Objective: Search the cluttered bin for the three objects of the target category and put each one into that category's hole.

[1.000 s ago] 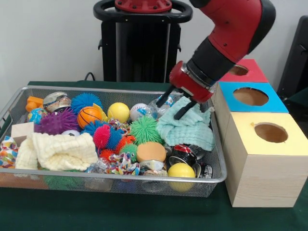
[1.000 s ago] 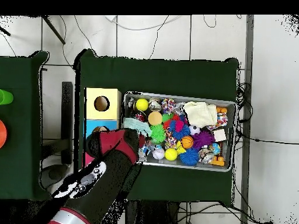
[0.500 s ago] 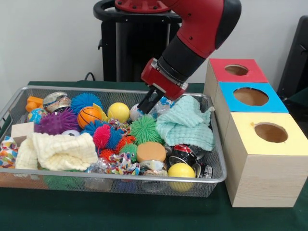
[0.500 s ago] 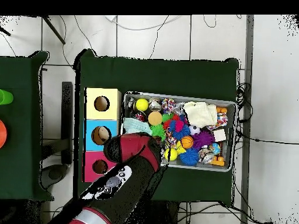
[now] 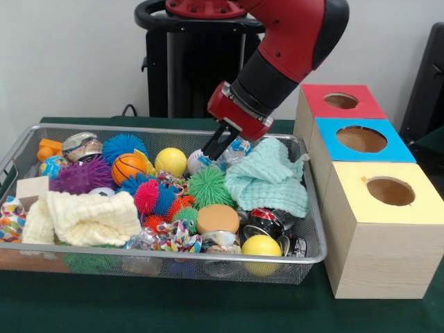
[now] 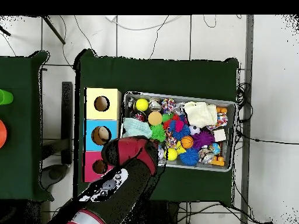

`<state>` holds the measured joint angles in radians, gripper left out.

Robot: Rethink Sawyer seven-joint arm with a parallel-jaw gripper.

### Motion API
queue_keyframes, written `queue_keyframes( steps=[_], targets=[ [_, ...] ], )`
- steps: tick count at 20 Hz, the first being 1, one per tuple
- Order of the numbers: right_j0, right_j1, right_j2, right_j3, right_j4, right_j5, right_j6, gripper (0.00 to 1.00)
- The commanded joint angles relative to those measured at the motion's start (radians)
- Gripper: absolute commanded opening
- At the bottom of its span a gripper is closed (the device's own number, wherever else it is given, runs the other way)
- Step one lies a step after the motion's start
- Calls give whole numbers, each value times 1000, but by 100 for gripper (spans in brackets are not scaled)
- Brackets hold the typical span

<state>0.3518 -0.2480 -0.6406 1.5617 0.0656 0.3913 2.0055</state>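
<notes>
A wire mesh bin (image 5: pixel 166 130) holds a jumble of toys. My gripper (image 5: pixel 216 144) hangs over its back middle, just above a white ball (image 5: pixel 196 160) and left of a mint cloth (image 5: pixel 270 177). It is seen edge-on, and I see nothing held in it. A yellow ball (image 5: pixel 171 161), a green spiky ball (image 5: pixel 210 186) and an orange basketball (image 5: pixel 129 167) lie close by. In the overhead view the arm (image 6: pixel 125 169) covers the gripper and the near edge of the bin (image 6: pixel 181 97).
Three wooden boxes with round holes stand right of the bin: red (image 5: pixel 361 107), blue (image 5: pixel 388 149) and yellow (image 5: pixel 374 236). A cream cloth (image 5: pixel 90 216), a purple spiky ball (image 5: pixel 82 175) and a second yellow ball (image 5: pixel 261 245) fill the bin's left and front.
The arm swung from above the mint cloth beside the boxes to the bin's back middle. Over the last half second it barely shifted.
</notes>
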Motion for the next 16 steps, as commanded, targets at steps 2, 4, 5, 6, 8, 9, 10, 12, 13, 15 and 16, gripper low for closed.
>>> queue_keyframes(
  steps=[2,4,5,6,8,9,10,12,13,15,16],
  targets=[
    [15,33,98,20,42,23,201,0],
    [18,34,96,14,45,39,201,0],
    [19,34,96,10,45,46,199,0],
    [17,34,98,6,45,58,194,0],
    [20,35,96,3,48,59,195,100],
    [20,35,95,4,51,56,200,100],
    [20,35,95,6,53,53,204,100],
    [17,35,99,0,54,72,198,100],
    [18,40,97,-15,50,106,184,100],
    [24,42,87,-19,52,97,194,100],
    [25,43,88,-21,51,95,193,100]
  ],
)
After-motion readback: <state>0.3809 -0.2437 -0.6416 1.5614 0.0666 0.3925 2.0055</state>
